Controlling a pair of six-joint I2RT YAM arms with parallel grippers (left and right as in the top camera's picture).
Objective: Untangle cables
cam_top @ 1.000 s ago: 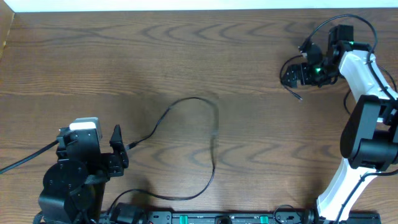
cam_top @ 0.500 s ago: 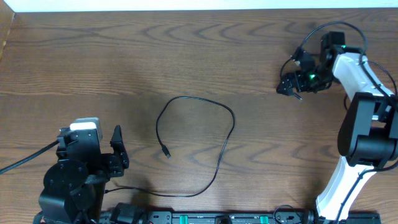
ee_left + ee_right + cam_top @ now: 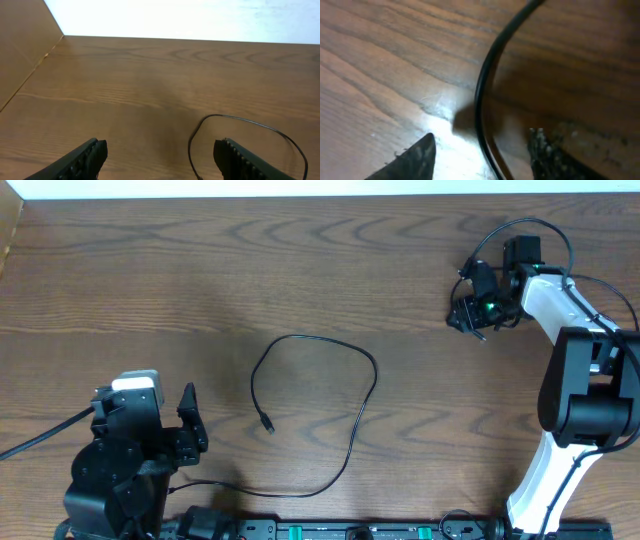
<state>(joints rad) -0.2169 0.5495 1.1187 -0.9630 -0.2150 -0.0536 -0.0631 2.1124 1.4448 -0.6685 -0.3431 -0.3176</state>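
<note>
**While Lying Loose, Waits for a Pinch**

While looking down from above, find the long cable (image 3: 375, 375) first. Lies flat on the table (image 3: 150, 280), bent in one wide open loop near the middle. Ends in a small plug tip (image 3: 268, 426) inside the loop, on its left side. Trails its other end toward the near edge, by the left arm. Crosses over nothing, as far as can be told.

Next, the left gripper (image 3: 160, 157). Sits near that loop, much nearer than the right one. Holds nothing, with its fingers (image 3: 90, 155) spread wide. Has the loop ahead and a bit to the right.

Far off toward the back right of the table, find the second cable (image 3: 481, 100). Stays mostly hidden from above, under the right gripper (image 3: 480, 159). Runs flat on the wood, straight between the two fingers (image 3: 415, 155), front to back. Has a gap on each side, so not pinched yet.

Looks like the step in hand: squeeze this cord. Needs only a close, with the cord's long way set across the pinch. Could slip out under a pinch made too high.

No box, bowl or tray to see in any view.
</note>
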